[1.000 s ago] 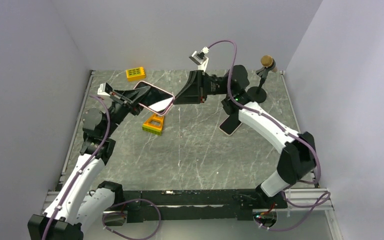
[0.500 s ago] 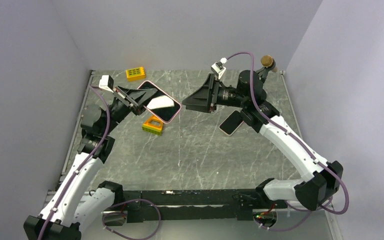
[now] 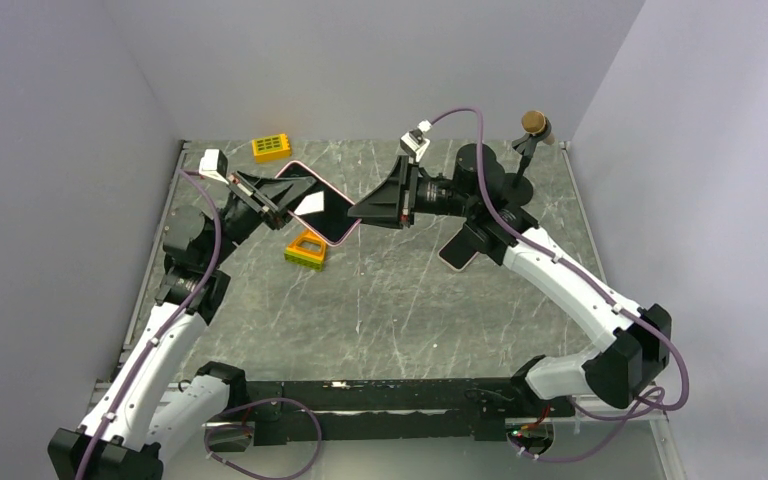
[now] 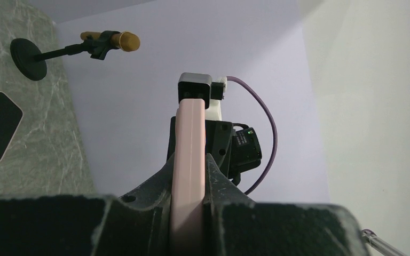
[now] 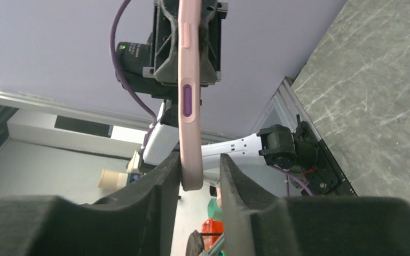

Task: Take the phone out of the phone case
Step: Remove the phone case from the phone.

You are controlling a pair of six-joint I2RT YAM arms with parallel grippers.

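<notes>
The left gripper is clamped on the pink case, its two fingers pressed against the case's flat faces, as the left wrist view shows. The phone sits seated in the case, dark screen facing up and toward the overhead camera. The assembly is held in the air above the left rear part of the table, tilted, with its free end pointing toward the right arm. The right gripper is at that free end with its jaws apart. In the right wrist view the case's rounded end lies between the two fingers. The finger on the left of that view is at or touching the case, while a visible gap separates the other finger from it, so no grip is established on this side. A purple side button is visible on the case edge. On the table, an orange frame lies below the held phone and a yellow block lies near the rear edge. A second phone lies flat beneath the right arm. A microphone on a round-based stand is at the rear right corner.
</notes>
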